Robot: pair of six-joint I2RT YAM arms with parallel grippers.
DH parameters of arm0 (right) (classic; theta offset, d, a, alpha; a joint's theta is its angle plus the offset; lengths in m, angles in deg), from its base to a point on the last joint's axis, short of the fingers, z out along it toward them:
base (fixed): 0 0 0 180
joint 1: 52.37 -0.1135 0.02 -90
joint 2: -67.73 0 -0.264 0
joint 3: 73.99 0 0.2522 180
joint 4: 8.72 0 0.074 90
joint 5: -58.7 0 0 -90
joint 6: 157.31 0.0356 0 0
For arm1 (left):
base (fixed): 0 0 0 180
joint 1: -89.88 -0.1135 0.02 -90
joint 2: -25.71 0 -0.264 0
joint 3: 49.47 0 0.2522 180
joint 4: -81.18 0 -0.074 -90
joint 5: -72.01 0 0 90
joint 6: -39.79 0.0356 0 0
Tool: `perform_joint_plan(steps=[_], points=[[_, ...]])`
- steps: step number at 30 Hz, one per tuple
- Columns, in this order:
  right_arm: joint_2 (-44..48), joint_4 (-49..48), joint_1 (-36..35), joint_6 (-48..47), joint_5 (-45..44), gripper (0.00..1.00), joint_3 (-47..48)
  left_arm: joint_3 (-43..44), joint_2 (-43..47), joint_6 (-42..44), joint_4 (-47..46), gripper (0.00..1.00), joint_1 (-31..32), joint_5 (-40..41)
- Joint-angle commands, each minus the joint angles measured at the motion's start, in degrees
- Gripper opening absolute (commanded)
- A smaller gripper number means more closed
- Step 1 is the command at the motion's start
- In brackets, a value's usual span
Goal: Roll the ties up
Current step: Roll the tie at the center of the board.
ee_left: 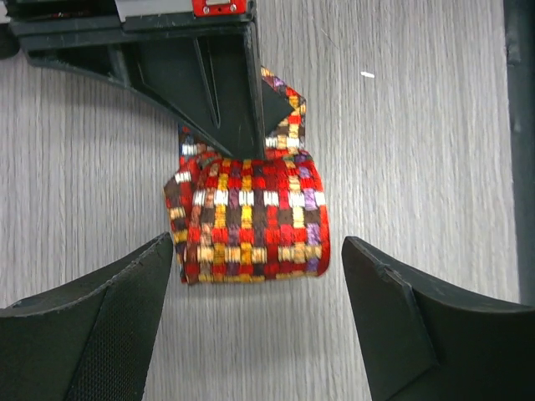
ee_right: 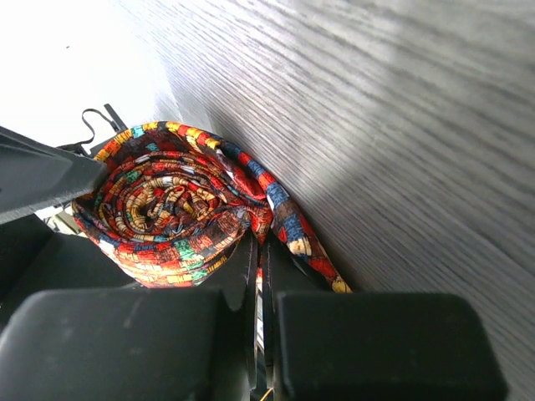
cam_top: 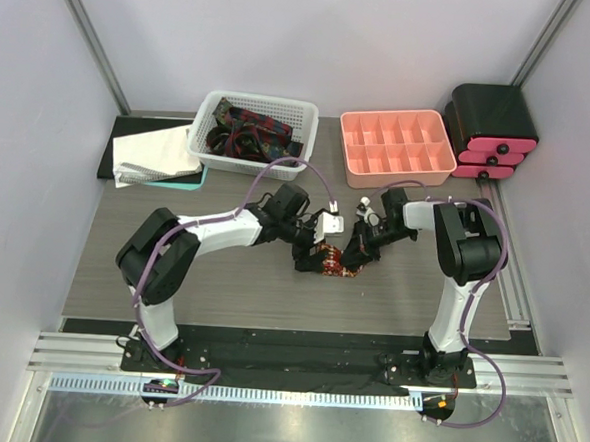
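Observation:
A red tie with a yellow-orange block print [cam_top: 331,262] lies rolled into a coil in the middle of the table. In the left wrist view the roll [ee_left: 251,221] lies just beyond my left gripper [ee_left: 259,322], which is open, its fingers wide apart on either side and holding nothing. In the right wrist view the coil [ee_right: 167,213] shows end-on. My right gripper [ee_right: 261,255] is shut on the tie's loose outer end right beside the roll. From above, the left gripper [cam_top: 308,254] and the right gripper [cam_top: 353,262] face each other across the roll.
A white basket [cam_top: 254,108] at the back holds several more ties. To its right sit a pink compartment tray [cam_top: 397,147] and a black box with pink drawers [cam_top: 493,133]. White cloth on a dark mat [cam_top: 154,154] lies at the back left.

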Motion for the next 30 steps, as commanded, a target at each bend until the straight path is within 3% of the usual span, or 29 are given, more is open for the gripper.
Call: perform_joint_plan(steps=[1,6,11,14,15,18,23,25,30], points=[[-2.3,-0.6,0.1,-3.5,-9.6,0.01,0.9,1.7,-2.4,0.3,-5.4,0.82,0.9,-2.5],[-3.5,-0.6,0.1,-3.7,-9.8,0.01,1.2,-0.2,-4.6,-2.4,-11.5,0.79,1.0,-1.1],[-4.7,-0.6,0.2,-4.0,-10.4,0.01,1.0,-7.6,-4.2,-8.1,-26.1,0.77,1.1,-0.4],[-5.3,-0.9,0.2,-3.5,-10.5,0.01,1.0,-8.6,-5.5,-9.4,-28.1,0.64,1.4,-0.3],[-5.3,-1.0,0.2,-3.4,-10.5,0.01,1.1,-8.5,-5.8,-9.5,-28.1,0.53,1.9,0.0],[-3.8,-1.0,0.2,-2.4,-7.8,0.02,1.4,-8.7,-6.1,-8.6,-27.2,0.35,2.8,1.5],[4.1,0.6,0.4,-1.0,-3.0,0.27,2.5,-7.8,-5.5,-5.5,-20.2,0.18,2.9,5.1],[6.3,2.4,0.9,-1.1,-2.4,0.37,3.2,-8.4,-4.9,-4.4,-18.0,0.17,2.9,6.3],[10.5,5.0,0.9,-1.2,-0.1,0.51,4.1,-9.3,-4.6,-2.6,-15.0,0.17,2.9,6.9]])
